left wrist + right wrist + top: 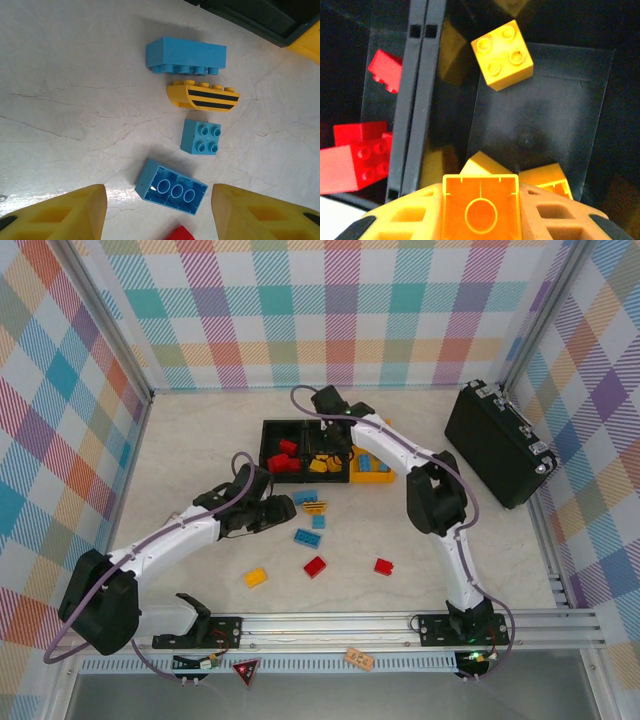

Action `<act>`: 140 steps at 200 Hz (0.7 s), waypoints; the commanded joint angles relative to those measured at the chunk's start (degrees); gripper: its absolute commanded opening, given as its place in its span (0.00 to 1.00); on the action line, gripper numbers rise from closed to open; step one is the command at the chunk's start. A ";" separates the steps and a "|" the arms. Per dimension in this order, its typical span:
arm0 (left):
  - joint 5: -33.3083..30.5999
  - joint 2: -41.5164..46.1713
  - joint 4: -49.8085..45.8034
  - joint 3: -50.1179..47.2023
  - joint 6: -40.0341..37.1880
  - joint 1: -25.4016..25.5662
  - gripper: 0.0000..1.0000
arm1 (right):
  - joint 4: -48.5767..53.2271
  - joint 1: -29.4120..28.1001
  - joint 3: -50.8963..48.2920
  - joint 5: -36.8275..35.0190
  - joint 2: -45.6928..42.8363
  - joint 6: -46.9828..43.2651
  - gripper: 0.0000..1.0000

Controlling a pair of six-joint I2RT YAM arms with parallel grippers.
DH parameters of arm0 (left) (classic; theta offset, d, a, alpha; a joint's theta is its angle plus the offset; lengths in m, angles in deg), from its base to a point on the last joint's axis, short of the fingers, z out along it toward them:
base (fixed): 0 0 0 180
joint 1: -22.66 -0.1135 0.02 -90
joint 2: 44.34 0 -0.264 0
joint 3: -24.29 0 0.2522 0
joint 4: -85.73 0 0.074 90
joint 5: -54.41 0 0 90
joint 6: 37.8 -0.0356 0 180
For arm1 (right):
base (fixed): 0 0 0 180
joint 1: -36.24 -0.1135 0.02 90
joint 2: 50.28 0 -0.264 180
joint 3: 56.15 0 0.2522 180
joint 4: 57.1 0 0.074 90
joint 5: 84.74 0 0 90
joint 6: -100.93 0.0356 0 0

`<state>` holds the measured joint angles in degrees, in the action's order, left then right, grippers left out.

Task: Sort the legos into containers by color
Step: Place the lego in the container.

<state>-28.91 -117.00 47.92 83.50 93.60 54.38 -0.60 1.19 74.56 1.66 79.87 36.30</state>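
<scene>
**Right fingers clamped on a yellow-orange brick, left fingers wide over a blue one**

The right gripper (480, 215) has its fingers (555, 220) clamped on a yellow-orange brick (480, 197), with the brick's hollow underside facing the wrist camera. Beyond the fingertips lies the middle black bin (545, 110). A yellow square brick (502, 47) sits at its far end, and more yellow pieces (545, 177) lie just under the held brick. Left of the fingers, past the divider wall (417, 100), red bricks (357, 157) sit in the neighbouring black bin (375, 110).

The left gripper (159, 205) hangs over the table with its fingers (60, 215) spread well apart. Between the tips lies an upturned blue brick (171, 186) (hollow side up), apart from both fingers. Ahead of it come a small blue square brick (201, 137), a yellow striped curved brick (202, 95) and then a long blue brick (186, 56). A red brick (180, 234) edges in on the palm side.
</scene>
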 commanded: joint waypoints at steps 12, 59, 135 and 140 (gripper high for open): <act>-0.82 1.27 -1.57 -1.09 1.00 -0.52 0.58 | 3.58 0.68 6.23 0.96 3.88 -0.35 0.30; -1.17 2.27 -2.14 -1.56 1.00 -0.52 0.58 | 5.38 0.68 10.14 0.95 6.61 -0.24 0.41; -1.58 2.91 -3.49 -1.76 1.22 -0.57 0.58 | 2.62 0.59 4.45 1.65 -0.76 -0.95 0.48; -1.58 2.83 -3.51 -1.74 1.23 -0.53 0.58 | 2.18 0.59 3.34 1.74 -1.76 -1.00 0.48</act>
<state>-29.32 -115.43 46.17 82.43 94.46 54.38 2.66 2.05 81.16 2.10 84.76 35.90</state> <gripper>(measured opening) 0.576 0.477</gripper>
